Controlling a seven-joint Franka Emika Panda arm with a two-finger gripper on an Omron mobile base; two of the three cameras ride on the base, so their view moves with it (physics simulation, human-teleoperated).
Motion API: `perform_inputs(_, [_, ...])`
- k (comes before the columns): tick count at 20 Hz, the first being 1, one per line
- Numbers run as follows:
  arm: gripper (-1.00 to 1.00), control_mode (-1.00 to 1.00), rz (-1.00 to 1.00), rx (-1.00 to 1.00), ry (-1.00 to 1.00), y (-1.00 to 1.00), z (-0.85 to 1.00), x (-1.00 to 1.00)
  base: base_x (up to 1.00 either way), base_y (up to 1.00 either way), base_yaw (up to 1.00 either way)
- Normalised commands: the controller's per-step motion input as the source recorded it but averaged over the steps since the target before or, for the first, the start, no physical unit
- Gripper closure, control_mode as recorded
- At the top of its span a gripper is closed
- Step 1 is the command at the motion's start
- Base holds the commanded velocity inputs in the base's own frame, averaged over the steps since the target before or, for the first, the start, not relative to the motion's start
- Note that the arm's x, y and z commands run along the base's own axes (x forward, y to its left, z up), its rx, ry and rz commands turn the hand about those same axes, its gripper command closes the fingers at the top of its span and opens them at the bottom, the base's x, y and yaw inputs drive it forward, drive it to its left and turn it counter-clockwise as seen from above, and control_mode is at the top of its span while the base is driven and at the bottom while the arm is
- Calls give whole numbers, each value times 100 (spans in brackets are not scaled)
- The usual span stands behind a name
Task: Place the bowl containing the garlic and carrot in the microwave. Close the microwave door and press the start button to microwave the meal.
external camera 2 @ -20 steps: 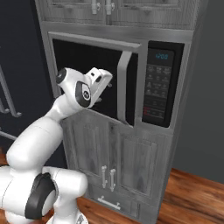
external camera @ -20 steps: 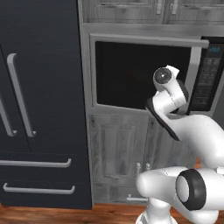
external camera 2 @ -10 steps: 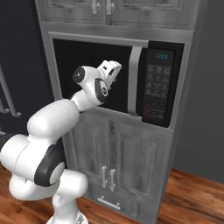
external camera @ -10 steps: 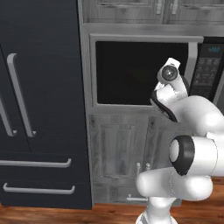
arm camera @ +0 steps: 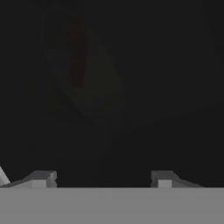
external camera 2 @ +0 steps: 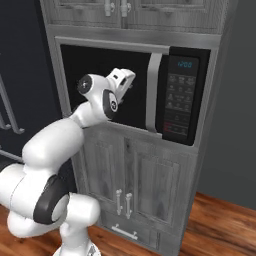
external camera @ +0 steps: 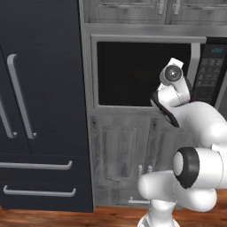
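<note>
At the far left of the left base view stands the tall black fridge [external camera: 40, 102], with a long vertical handle [external camera: 20, 95] and two drawer pulls below it. To its right, set into grey wooden cabinetry [external camera: 119, 150], is the microwave [external camera: 155, 73]. The microwave door [external camera: 142, 73] lies flush in its silver frame, closed, its dark glass facing the arm. The vertical silver bar handle [external camera 2: 152, 90] runs along the right edge of the door, with the black keypad panel [external camera 2: 180, 100] and blue display [external camera 2: 184, 64] just beside it on the right.

The arm reaches up to the door. The hand [external camera 2: 126, 82] sits in front of the glass, near the handle, pointed at the door. In the hand view both fingertips [arm camera: 41, 178] stand well apart, spread, with nothing between them. Through the dark glass a faint rounded outline of the bowl [arm camera: 94, 83] appears inside the microwave, with a dim orange-red streak, the carrot [arm camera: 77, 54], in it. The garlic is too dark to make out.
</note>
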Motion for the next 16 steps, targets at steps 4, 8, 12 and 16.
perform_inputs(4, [-100, -100, -1, 17, -24, 8, 25, -85, 0, 0, 0])
perform_inputs(8, [-100, -100, -8, 59, -33, -29, 20, -100, 0, 0, 0])
perform_inputs(12, [-100, -100, -15, 79, -17, -69, 19, -100, 0, 0, 0])
perform_inputs(16, [-100, -100, -11, 80, -1, -63, 28, -100, 0, 0, 0])
